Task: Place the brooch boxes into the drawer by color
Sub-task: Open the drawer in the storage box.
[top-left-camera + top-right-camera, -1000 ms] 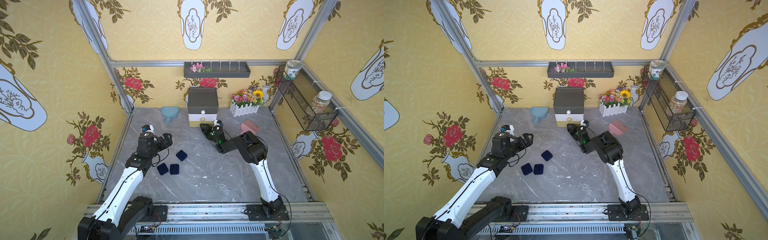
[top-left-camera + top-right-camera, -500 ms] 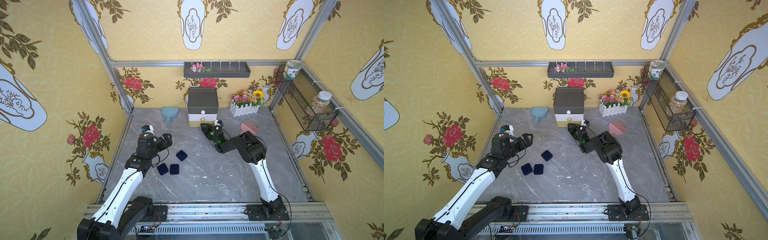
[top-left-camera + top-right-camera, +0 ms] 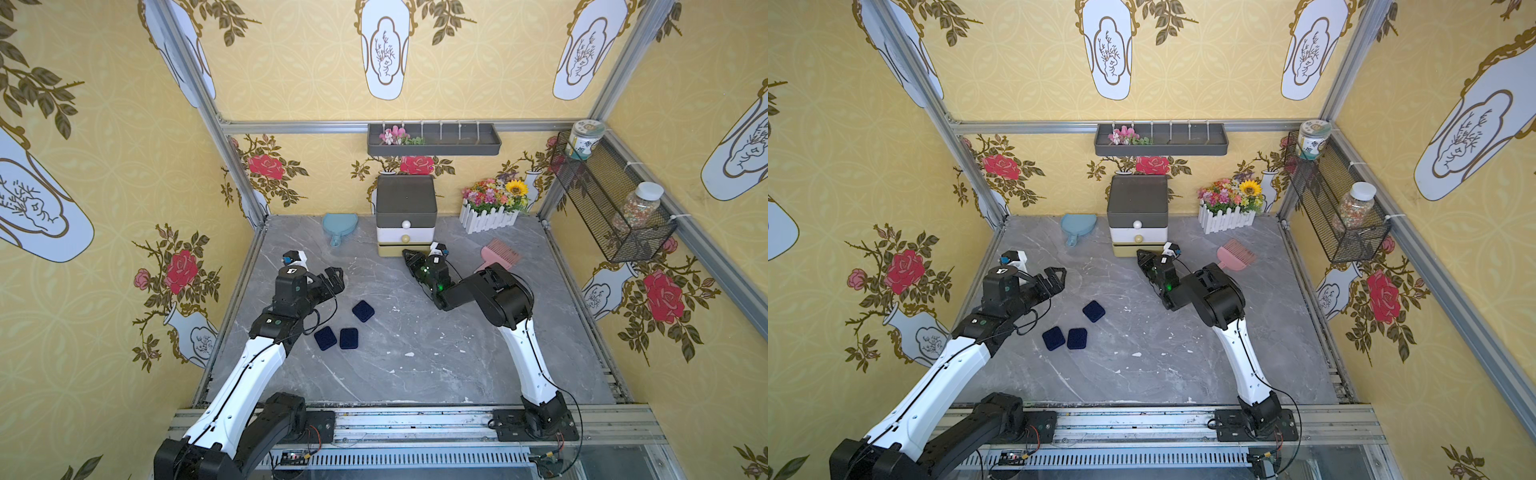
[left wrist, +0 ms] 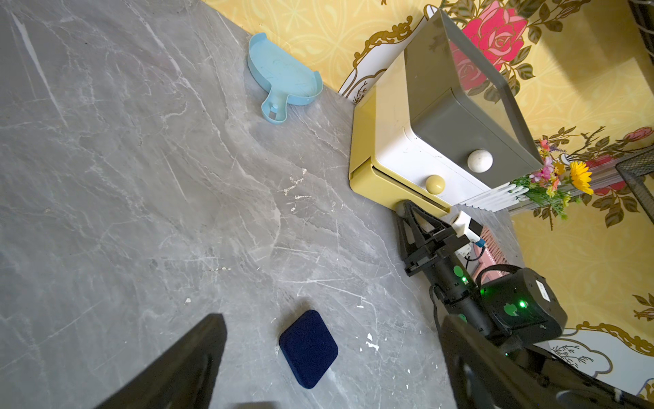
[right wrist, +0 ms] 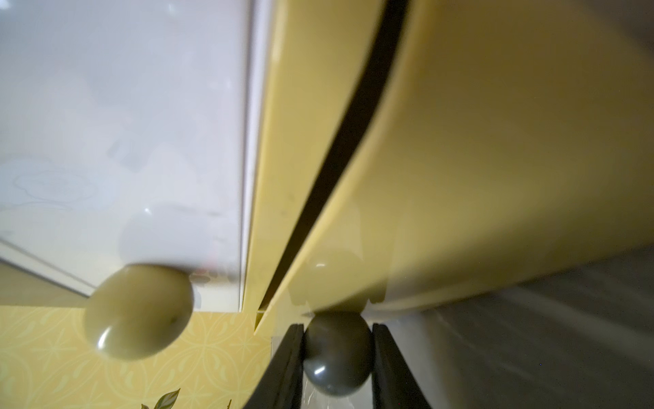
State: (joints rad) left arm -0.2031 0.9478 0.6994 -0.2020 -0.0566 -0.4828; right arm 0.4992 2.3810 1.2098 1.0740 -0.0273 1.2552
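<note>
The bench (image 3: pixel 415 365) is lying open across its middle and near side, walled on three sides, with the drawer chest (image 3: pixel 406 199) standing against the back wall, its fronts facing the arms' bases, between a blue dustpan (image 3: pixel 340 224) and a white flower fence (image 3: pixel 490 216). A pink brush (image 3: pixel 498 257) is lying just beside the right arm. That arm is folding high at the elbow and stretching its forearm low toward the chest, where the right fingers (image 5: pixel 290 371) are pressing both sides of the grey knob (image 5: pixel 338 354) on the olive-yellow drawer (image 3: pixel 390 250) at the bottom; a thin dark gap is showing along that drawer's front. The left arm is reaching forward from its base, the left fingers (image 4: pixel 184 364) spreading wide above the bench, holding nothing. Three navy brooch boxes are lying flat left of centre: one (image 3: pixel 363 311) turned corner-on, two (image 3: pixel 325 338) (image 3: pixel 348 338) side by side nearer the bases, well apart from the chest.
</note>
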